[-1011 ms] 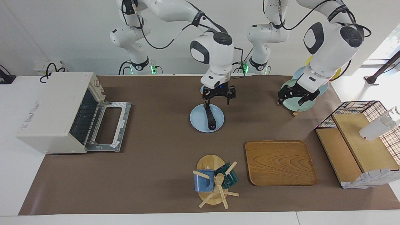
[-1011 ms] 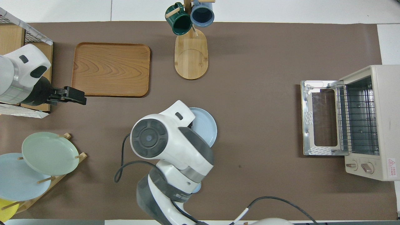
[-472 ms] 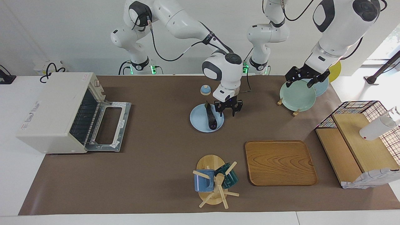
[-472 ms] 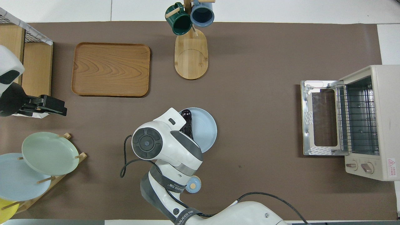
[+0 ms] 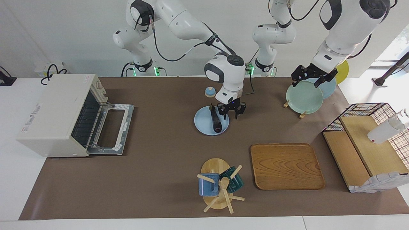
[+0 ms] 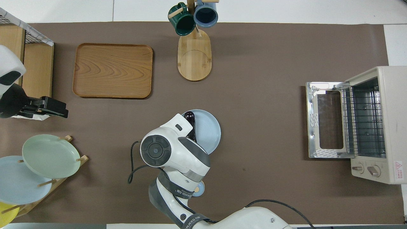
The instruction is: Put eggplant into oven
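The dark purple eggplant (image 5: pixel 215 120) lies lengthwise on a light blue plate (image 5: pixel 203 125) at mid-table. In the overhead view most of its length (image 6: pixel 190 120) shows, on the plate (image 6: pixel 208 130), under my right wrist. My right gripper (image 5: pixel 229 114) is open and low over the plate's edge toward the left arm's end, close beside the eggplant. I cannot tell if it touches it. The cream oven (image 5: pixel 54 111) stands at the right arm's end of the table, its door (image 5: pixel 110 127) dropped open and its rack (image 6: pixel 362 122) bare. My left gripper (image 5: pixel 311 78) is open and empty, raised between the plate rack and the shelf.
A green plate (image 5: pixel 303 97) stands in the rack at the left arm's end. A small blue knobbed lid (image 5: pixel 209 92) sits nearer the robots than the plate. A wooden tray (image 5: pixel 286 166), a mug tree (image 5: pixel 220 183) and a wire-and-wood shelf (image 5: pixel 367 143) lie farther out.
My right gripper came down from above the eggplant's stem end and now sits low beside the eggplant. My left arm rose and drew back beside the plate rack.
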`<state>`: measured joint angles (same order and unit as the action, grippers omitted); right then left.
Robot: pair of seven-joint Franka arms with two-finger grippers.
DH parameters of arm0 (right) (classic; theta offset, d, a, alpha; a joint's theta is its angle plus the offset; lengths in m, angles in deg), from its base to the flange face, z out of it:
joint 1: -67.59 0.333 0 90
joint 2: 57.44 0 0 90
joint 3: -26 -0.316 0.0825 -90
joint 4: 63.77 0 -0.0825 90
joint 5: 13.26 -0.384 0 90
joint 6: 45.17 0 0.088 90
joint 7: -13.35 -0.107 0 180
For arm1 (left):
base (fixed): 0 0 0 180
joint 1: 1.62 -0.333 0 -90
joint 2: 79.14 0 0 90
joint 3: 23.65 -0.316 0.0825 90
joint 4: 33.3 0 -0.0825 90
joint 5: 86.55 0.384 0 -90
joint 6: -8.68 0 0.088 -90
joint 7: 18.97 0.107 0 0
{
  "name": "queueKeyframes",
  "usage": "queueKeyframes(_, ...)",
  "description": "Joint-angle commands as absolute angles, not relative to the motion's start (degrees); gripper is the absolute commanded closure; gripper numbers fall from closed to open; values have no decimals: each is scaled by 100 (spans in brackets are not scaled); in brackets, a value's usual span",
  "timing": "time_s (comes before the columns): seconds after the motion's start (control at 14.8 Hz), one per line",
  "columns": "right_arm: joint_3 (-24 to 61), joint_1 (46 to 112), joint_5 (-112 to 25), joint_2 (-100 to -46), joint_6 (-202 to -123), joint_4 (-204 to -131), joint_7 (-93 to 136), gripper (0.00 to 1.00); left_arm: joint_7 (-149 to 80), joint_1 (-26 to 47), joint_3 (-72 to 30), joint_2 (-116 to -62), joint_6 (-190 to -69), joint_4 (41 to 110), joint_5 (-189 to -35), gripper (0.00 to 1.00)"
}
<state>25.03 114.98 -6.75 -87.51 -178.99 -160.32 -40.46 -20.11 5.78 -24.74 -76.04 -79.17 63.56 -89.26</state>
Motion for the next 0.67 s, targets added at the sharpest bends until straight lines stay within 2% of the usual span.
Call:
queueKeyframes(0.0, 2442, 11434, -534, -8522, -18052, -16362, -4035, 49, -2072, 726, -2594, -7703, -7912, 6206, -8839, 0)
queueKeyframes(0.34, 2450, 11470, -535, -8443, -18394, -16730, -4052, 58, -1993, 664, -2532, -7677, -8060, 6258, -8839, 0)
queueKeyframes(0.4, 2450, 11470, -526, -8434, -18395, -16757, -4052, 67, -1932, 647, -2524, -7686, -8183, 6259, -8830, 0)
queueKeyframes(0.54, 2450, 11470, -369, -8434, -18282, -16696, -4018, 100, -1862, 585, -2506, -7703, -8263, 6241, -8804, 0)
queueKeyframes(0.61, 2450, 11470, -246, -8434, -18116, -16635, -4017, 100, -1827, 576, -2515, -7712, -8246, 6206, -8795, 0)
